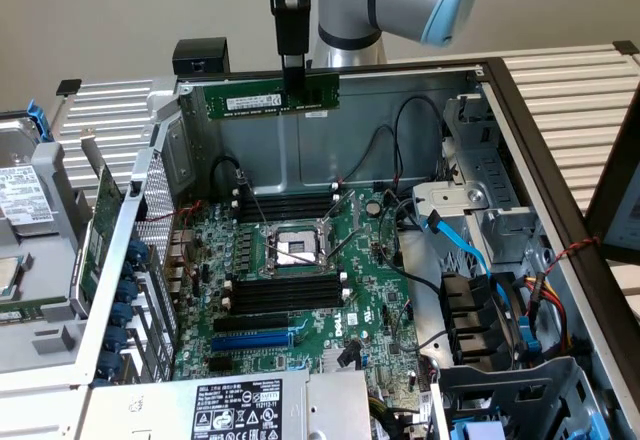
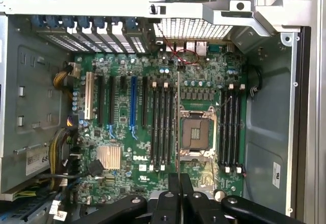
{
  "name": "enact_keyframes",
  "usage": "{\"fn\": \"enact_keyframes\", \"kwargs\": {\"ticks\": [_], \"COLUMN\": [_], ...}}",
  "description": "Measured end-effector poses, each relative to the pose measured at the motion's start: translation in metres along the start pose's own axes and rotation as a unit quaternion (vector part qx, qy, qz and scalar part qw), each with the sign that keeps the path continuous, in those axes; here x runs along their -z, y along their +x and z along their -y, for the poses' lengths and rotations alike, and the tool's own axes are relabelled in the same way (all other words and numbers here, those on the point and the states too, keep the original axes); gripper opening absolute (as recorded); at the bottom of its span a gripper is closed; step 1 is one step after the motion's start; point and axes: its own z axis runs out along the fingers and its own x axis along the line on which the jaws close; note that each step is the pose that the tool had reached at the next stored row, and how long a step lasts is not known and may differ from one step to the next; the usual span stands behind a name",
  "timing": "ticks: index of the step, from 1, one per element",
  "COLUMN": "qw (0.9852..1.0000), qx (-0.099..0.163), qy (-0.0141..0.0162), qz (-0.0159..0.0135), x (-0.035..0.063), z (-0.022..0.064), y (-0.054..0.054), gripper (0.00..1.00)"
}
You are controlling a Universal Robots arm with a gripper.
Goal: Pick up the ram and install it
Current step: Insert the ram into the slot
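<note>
Gripper point(image 1: 293, 75): fingers clamped on the ram's top edge.
Ram point(image 1: 250, 98): hung level, at twelve o'clock from the CPU socket point(image 1: 297, 250).

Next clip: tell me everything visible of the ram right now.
The ram is a thin green stick with a white label and small black chips. It hangs level in the air by the open case's far wall, well above the motherboard. The gripper clamps its top edge near the middle; nothing else seems to touch it.
</note>
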Motion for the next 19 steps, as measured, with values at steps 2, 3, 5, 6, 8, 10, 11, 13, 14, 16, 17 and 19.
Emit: {"fn": "enact_keyframes", "kwargs": {"ticks": [2,3,5,6,8,10,11,13,14,16,17,19], "qw": [1.0,1.0,1.0,1.0,1.0,1.0,1.0,1.0,1.0,1.0,1.0,1.0], "qx": [0.0,0.0,0.0,0.0,0.0,0.0,0.0,0.0,0.0,0.0,0.0,-0.001], "qy": [0.0,0.0,0.0,0.0,0.0,0.0,0.0,0.0,0.0,0.0,0.0,0.0001], "qz": [0.0,0.0001,0.0,0.0,-0.0001,-0.0001,-0.0004,-0.0021,-0.0032,-0.0041,-0.0045,-0.0069], "x": [0.0,-0.0003,-0.0025,-0.0039,-0.0073,-0.0107,-0.0123,-0.0149,-0.0159,-0.0178,-0.019,-0.0216], "z": [0.0,0.0,0.0001,0.0001,0.0002,0.0005,0.0006,0.0008,0.0009,0.0009,0.0009,0.0009], "y": [0.0,0.0,-0.001,-0.001,-0.001,-0.002,-0.004,-0.008,-0.012,-0.016,-0.017,-0.017], "gripper": [0.13,0.13,0.13,0.13,0.13,0.13,0.13,0.13,0.13,0.13,0.13,0.13]}}
